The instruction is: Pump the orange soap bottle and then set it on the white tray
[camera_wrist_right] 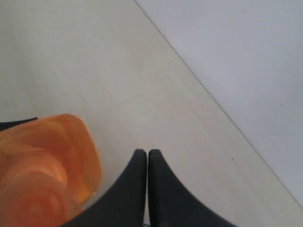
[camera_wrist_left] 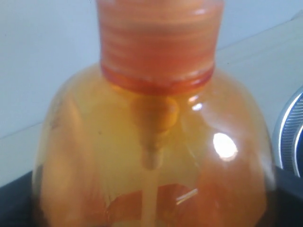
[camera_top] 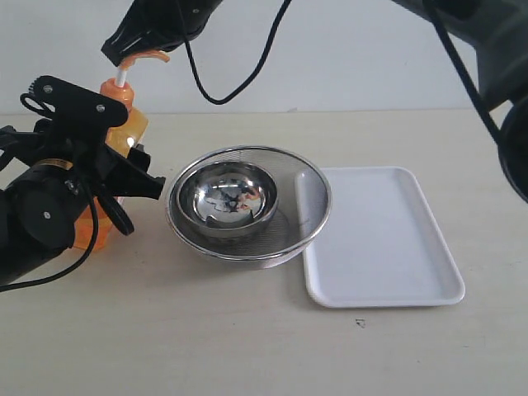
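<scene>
The orange soap bottle [camera_top: 132, 125] stands upright at the table's left, its white stem and orange pump head [camera_top: 155, 56] raised. My left gripper [camera_top: 115, 144] is shut on the bottle's body, and the bottle [camera_wrist_left: 151, 142] fills the left wrist view from very close. My right gripper [camera_top: 125, 51] reaches across from above and sits on the pump head. Its fingers are pressed together, holding nothing [camera_wrist_right: 147, 155], with the pump head [camera_wrist_right: 42, 165] just beside them. The white tray [camera_top: 388, 247] lies flat on the right.
A round steel mesh bowl [camera_top: 309, 206] with a smaller shiny steel bowl [camera_top: 228, 198] inside it stands between the bottle and the tray, touching the tray's left rim. A black cable hangs above it. A pale wall bounds the table's far edge.
</scene>
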